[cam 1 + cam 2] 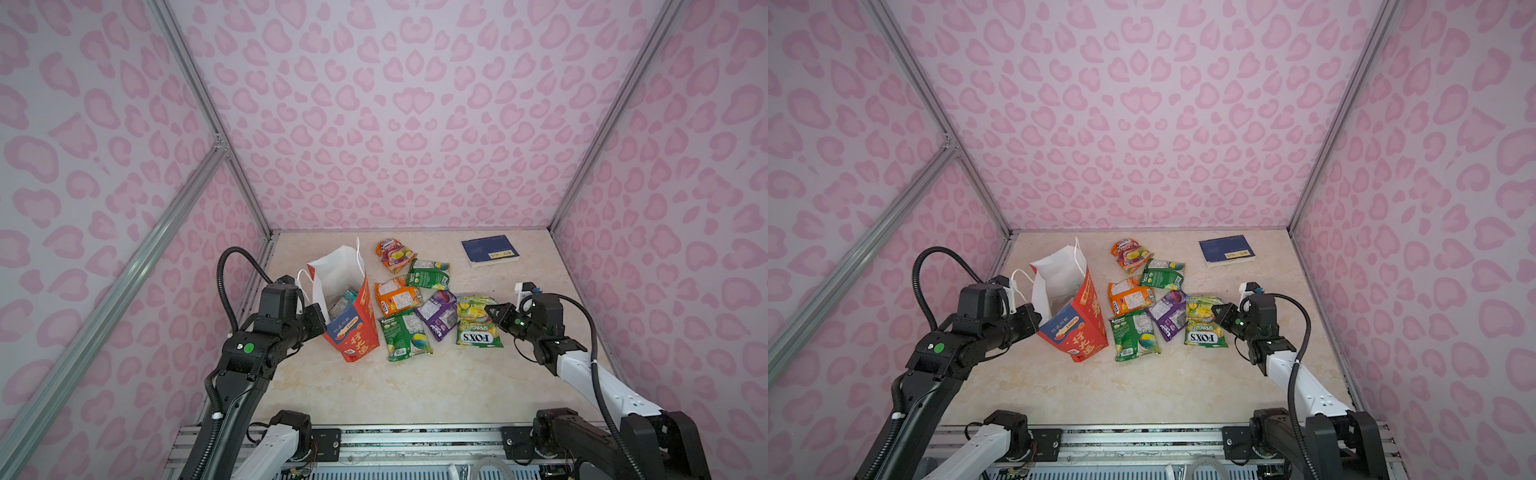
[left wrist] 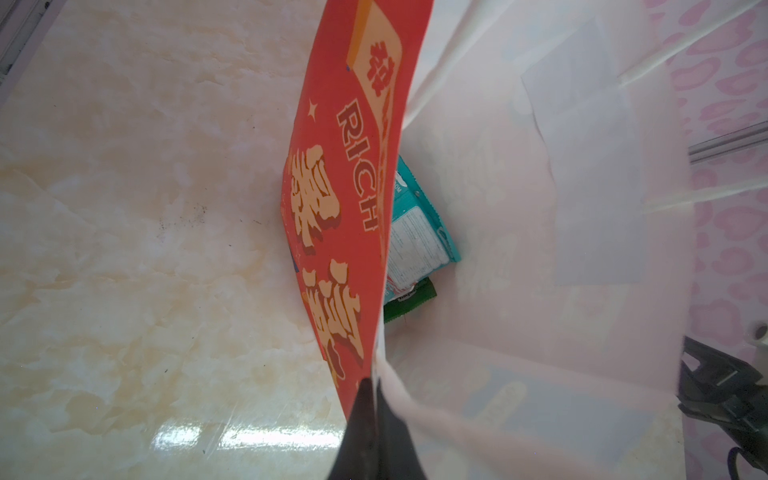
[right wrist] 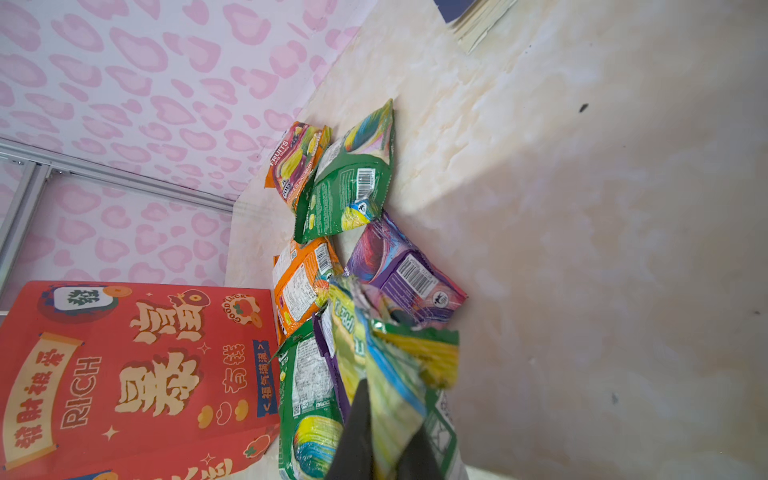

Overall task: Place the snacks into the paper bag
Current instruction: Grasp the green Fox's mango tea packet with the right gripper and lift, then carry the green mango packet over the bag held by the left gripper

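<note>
The left tool (image 2: 370, 388) is clamped shut on the rim of the paper bag (image 1: 355, 332), one finger on the red outside and one on the white inside, holding the mouth open. The bag stands on the tabletop (image 1: 415, 386) to the left of the pile, leaning a little. It is thin paper, light and easily creased, so a rim pinch suits it, though I judge a hard pull would tip or tear it. At the bottom of the bag lie a teal packet (image 2: 419, 232) and a dark green packet (image 2: 409, 301). Just right of the bag the loose snacks lie flat and overlapping: a fruit-printed packet (image 1: 392, 253) farthest back, a green packet (image 1: 428, 274) next to it, an orange packet (image 1: 397, 295), a larger green packet (image 1: 405, 334) nearest the front, a purple packet (image 1: 438, 313), then the yellow-green packet (image 1: 476, 328) marked FOX'S at the right end. These look light, soft and glossy, probably slippery on the flat face, so a crimped edge is the better hold. The right tool (image 1: 490, 311) is closed on the yellow-green packet's right edge, the foil crumpled between its fingers in the right wrist view. The rest of that packet seems to rest on the tabletop, touching the purple one. A dark blue book (image 1: 490, 250) lies well apart at the back right.
</note>
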### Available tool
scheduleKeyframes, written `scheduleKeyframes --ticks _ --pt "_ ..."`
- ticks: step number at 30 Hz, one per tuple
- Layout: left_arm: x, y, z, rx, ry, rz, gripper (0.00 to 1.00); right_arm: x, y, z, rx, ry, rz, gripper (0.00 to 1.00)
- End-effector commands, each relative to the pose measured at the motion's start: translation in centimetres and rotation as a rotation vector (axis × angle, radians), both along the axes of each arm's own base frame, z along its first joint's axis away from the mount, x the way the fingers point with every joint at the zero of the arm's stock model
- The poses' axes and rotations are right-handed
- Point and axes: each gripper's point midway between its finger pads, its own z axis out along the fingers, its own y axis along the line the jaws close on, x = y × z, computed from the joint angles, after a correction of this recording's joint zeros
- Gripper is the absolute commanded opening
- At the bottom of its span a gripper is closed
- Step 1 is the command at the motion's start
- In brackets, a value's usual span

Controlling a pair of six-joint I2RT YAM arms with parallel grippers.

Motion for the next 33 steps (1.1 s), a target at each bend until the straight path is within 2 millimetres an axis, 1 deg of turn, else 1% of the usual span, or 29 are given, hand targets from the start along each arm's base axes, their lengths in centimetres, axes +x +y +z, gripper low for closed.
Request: scheduleKeyframes --ticks 1,4,7,9,12,13,15,19,23,26,29,33 --pt "-0.4 0.0 -0.7 0.005 0.033 -0.009 0.03 -0.7 0.0 0.2 -0.036 0.015 0.014 0.0" --pt "-0.4 -0.1 -0.7 0.001 0.033 -0.014 0.03 -1.0 0.4 1.4 -0.048 0.001 0.03 0.0" --pt "-0.4 0.0 -0.7 0.009 0.034 -0.014 0.03 -1.3 1.1 3.2 -0.066 -0.03 0.046 0.0" --pt "-0.4 -0.1 -0.6 0.008 0.032 -0.017 0.03 -1.6 1.4 5.0 -0.087 -0.064 0.052 0.0" --pt "-0.3 -0.1 -0.7 0.009 0.033 -0.022 0.03 -2.2 1.8 8.1 -0.127 -0.124 0.056 0.0" --pt "-0.3 -0.1 -0.7 0.01 0.035 -0.023 0.03 -2.4 2.0 9.5 -0.139 -0.156 0.057 0.0" --pt "-0.3 -0.2 -0.7 0.008 0.034 -0.024 0.03 -2.8 2.2 11.4 -0.16 -0.196 0.059 0.0" --pt "-0.3 -0.4 -0.6 0.001 0.03 -0.034 0.03 -3.6 3.5 15.5 -0.173 -0.271 0.08 0.0" --pt "-0.2 -0.6 -0.3 -0.008 0.023 -0.039 0.03 -3.7 5.6 20.1 -0.163 -0.356 0.115 0.0" --pt "-0.3 -0.7 -0.4 -0.016 0.023 -0.044 0.03 -3.4 7.8 23.7 -0.162 -0.416 0.154 0.0" --pt "-0.4 -0.7 -0.5 -0.019 0.024 -0.042 0.03 -2.9 10.6 27.6 -0.165 -0.485 0.201 0.0" --pt "-0.4 -1.0 -0.2 -0.042 0.014 -0.045 0.03 -2.2 14.7 31.9 -0.159 -0.569 0.259 0.0"
